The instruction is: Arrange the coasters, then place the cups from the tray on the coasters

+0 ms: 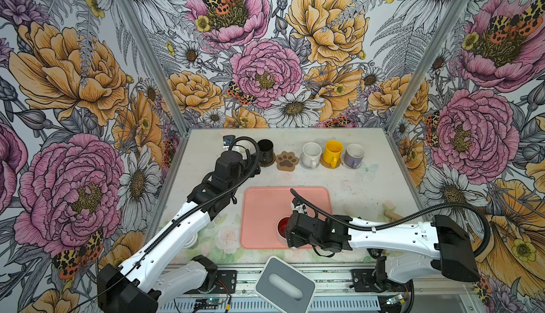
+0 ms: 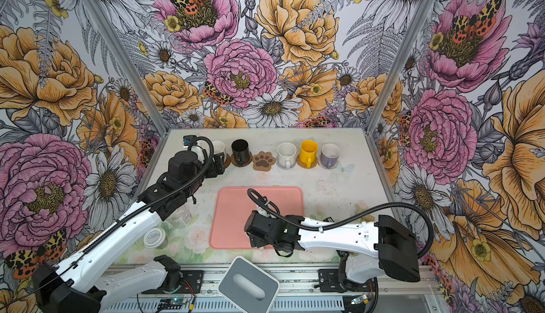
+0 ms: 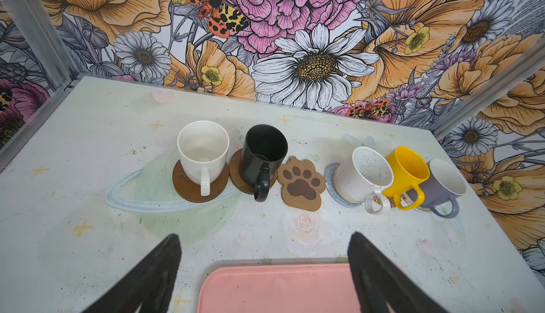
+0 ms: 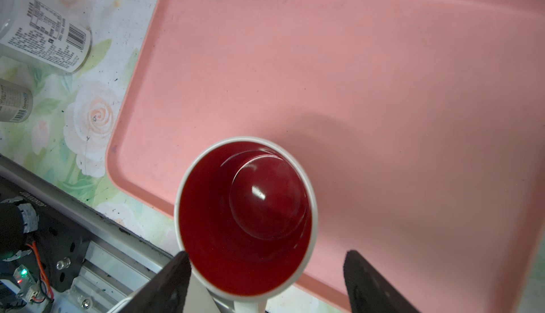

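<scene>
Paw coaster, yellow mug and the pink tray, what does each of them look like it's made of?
Paw coaster: likely cork or pressed fibreboard, matte; grainy speckled tan face with darker brown pads.
Yellow mug: probably glazed ceramic; smooth, thick rim, soft sheen.
Tray: plastic or silicone, can't tell which; even matte salmon surface, moulded low rim.

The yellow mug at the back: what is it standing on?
The yellow mug stands on a tan woven coaster. Only the coaster's edge shows around the mug's base; its middle is covered.
</scene>
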Robot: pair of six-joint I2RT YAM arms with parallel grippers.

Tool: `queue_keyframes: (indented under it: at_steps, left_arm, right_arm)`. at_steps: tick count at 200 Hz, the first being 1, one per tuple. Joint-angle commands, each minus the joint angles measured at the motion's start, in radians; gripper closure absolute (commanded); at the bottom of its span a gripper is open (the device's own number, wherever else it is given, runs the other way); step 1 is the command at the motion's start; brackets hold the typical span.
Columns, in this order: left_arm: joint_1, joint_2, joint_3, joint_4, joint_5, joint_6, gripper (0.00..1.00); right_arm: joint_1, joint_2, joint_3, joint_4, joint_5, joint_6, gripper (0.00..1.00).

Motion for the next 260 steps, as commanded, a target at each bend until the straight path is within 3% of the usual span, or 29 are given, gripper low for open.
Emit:
queue_keyframes:
  at_steps: [1, 86, 178, 260]
  left_arm:
    - [0.012, -0.014, -0.01, 0.006, 0.014, -0.012, 0.1]
    - [0.015, -0.011, -0.01, 0.006, 0.014, -0.017, 0.1]
    - [0.016, -0.003, -0.008, 0.006, 0.017, -0.018, 0.1]
    - [0.018, 0.002, -0.007, 0.006, 0.02, -0.018, 0.09]
  right_arm:
    - [0.016, -0.027, -0.013, -0.002, 0.022, 0.002, 0.17]
    - [0.059, -0.003, -0.027, -0.002, -0.024, -0.029, 0.2]
    - [0.06, 0.084, -0.007, -0.001, -0.017, -0.02, 0.43]
    - [0.05, 0.149, 0.031, 0.001, -0.025, -0.019, 0.55]
